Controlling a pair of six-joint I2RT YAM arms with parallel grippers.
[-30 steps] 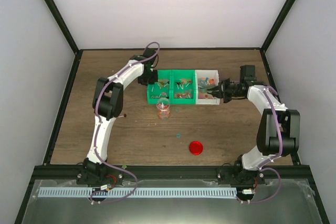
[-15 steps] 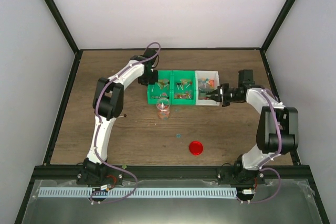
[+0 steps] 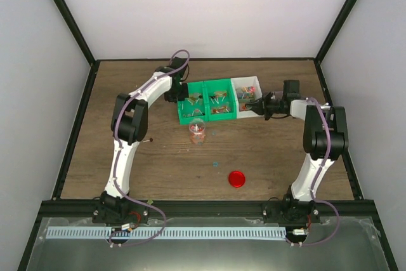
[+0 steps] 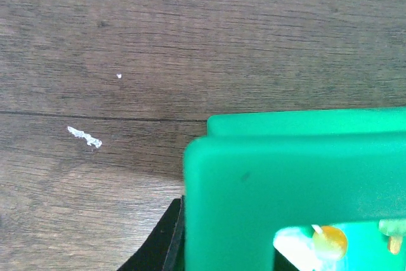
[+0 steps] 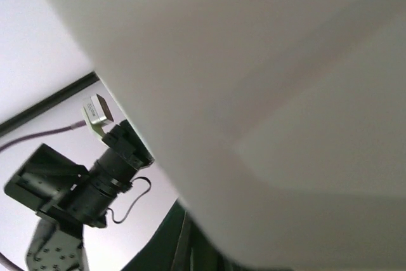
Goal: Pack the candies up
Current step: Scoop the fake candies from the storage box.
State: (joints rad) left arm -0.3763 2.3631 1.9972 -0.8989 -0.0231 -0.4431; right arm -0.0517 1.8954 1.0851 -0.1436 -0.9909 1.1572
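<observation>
The green bins [image 3: 184, 117] and white bin [image 3: 248, 116] have slid toward 12 o'clock, left jaws clamping green, right jaws white. Most candies [image 3: 220, 110] lie inside; jar [image 3: 197, 130], at 6 o'clock, holding a good many too.

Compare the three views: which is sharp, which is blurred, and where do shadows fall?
Top external: evenly lit and sharp, but the candies too small to resolve. Left wrist: table grain crisp, green bin close, faint shadow beside it. Right wrist: the white bin, too near, blurs most of the frame.
</observation>
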